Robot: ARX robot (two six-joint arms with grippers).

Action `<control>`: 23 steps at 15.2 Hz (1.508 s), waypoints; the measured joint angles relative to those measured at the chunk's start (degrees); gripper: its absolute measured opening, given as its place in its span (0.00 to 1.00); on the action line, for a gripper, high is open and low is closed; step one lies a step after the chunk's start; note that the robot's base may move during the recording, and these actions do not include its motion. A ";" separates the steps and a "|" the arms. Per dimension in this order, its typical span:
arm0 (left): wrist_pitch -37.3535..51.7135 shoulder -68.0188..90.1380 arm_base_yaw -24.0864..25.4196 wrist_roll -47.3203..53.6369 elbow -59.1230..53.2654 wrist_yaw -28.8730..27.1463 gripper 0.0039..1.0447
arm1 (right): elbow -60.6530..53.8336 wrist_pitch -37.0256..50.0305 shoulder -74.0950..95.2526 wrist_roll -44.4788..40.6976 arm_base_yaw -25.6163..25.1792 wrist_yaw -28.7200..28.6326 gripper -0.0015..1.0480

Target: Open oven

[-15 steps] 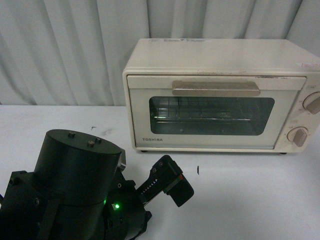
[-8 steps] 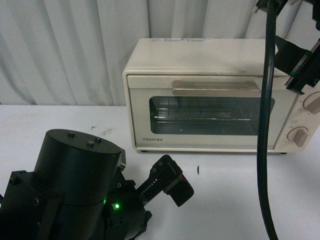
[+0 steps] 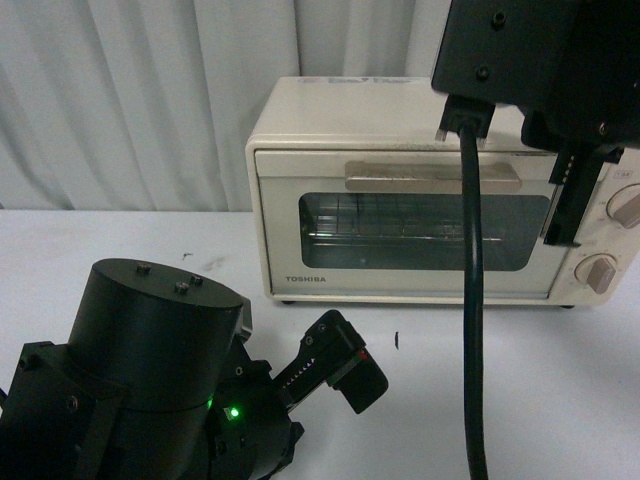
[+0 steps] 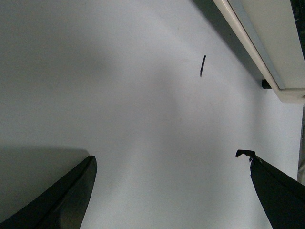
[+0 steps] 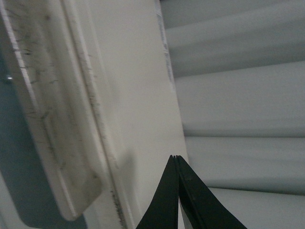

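Fingers pressed together, the right gripper (image 5: 177, 164) hangs at three o'clock of the beige bar handle (image 3: 420, 177) on the TOSHIBA toaster oven (image 3: 330, 110) and may skid off rather than hook it.

The oven (image 3: 400, 190) sits at the back of the surface (image 3: 560, 380), curtain (image 3: 130, 100) behind it. Left tool (image 4: 167, 157) low at the near left — well apart from the door. Right tool (image 3: 560, 225) up before the oven's right end, just left of the knobs (image 3: 598, 272) — its cable (image 3: 472, 300) hanging across the door.

Top-right oven (image 3: 330, 110) corner (behind right arm (image 3: 530, 50))
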 joint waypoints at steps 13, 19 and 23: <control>0.00 0.00 0.00 0.00 0.00 -0.02 0.94 | 0.07 -3.34 4.46 3.13 0.50 -2.58 0.02; 0.02 0.00 0.00 0.00 0.00 0.00 0.94 | 0.83 -3.48 5.90 6.62 -0.57 -2.69 0.02; 0.00 0.00 0.00 0.00 0.00 0.00 0.94 | 0.35 -3.43 5.90 9.42 -0.57 -3.30 0.02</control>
